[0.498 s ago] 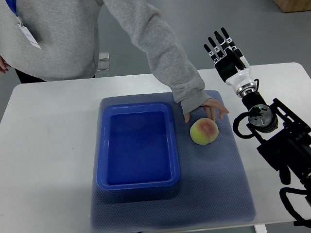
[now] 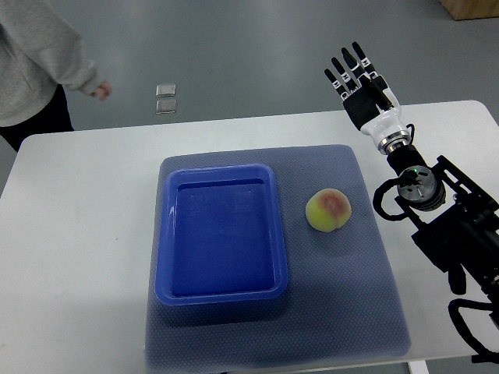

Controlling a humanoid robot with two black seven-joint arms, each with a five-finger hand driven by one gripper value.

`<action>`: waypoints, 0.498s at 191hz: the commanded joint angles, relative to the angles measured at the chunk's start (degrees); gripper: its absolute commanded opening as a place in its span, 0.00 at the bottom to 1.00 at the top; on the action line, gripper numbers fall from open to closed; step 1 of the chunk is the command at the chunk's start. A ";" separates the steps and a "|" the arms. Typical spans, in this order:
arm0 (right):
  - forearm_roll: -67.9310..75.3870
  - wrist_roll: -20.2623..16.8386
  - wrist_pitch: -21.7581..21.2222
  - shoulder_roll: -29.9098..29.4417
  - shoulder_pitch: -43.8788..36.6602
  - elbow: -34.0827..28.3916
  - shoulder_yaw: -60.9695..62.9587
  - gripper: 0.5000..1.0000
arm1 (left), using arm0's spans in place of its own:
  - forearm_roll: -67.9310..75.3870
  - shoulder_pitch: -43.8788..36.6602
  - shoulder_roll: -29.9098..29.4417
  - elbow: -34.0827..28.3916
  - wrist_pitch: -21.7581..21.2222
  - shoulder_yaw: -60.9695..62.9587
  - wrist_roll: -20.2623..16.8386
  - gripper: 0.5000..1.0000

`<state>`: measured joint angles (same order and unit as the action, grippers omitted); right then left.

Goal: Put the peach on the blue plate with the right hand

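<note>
A yellow-green peach with a red blush lies on the dark blue mat, just right of the blue plate, a deep rectangular tray that holds nothing. My right hand is raised beyond the table's far edge, up and to the right of the peach. Its black fingers are stretched out straight and hold nothing. The right arm runs down along the picture's right side. My left arm does not show.
A person in a grey sweater stands at the far left corner, with a hand held away from the table. Two small square plates lie on the floor behind the white table.
The person's arm, which was reaching over the table with its hand at the peach, has pulled back to the far left. The peach stays in place and my right hand has barely shifted.
</note>
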<state>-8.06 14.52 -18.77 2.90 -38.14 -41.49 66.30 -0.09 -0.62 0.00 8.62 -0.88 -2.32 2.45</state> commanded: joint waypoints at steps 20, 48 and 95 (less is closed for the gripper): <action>-0.55 -0.28 -0.04 0.44 -1.14 -0.09 -1.79 0.86 | 0.09 0.00 0.00 0.35 0.09 0.21 0.01 1.00; -4.42 -0.37 0.05 2.29 -4.13 -0.17 -7.77 0.86 | 0.00 0.00 0.00 0.44 0.09 0.21 0.01 1.00; -19.01 -4.06 -0.56 12.31 -9.76 -5.27 -21.74 0.86 | 0.18 0.00 0.00 1.49 0.18 0.30 0.01 1.00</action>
<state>-20.09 13.18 -18.92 9.67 -45.21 -42.87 51.34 0.13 -0.61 0.00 9.31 -0.69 -2.05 2.47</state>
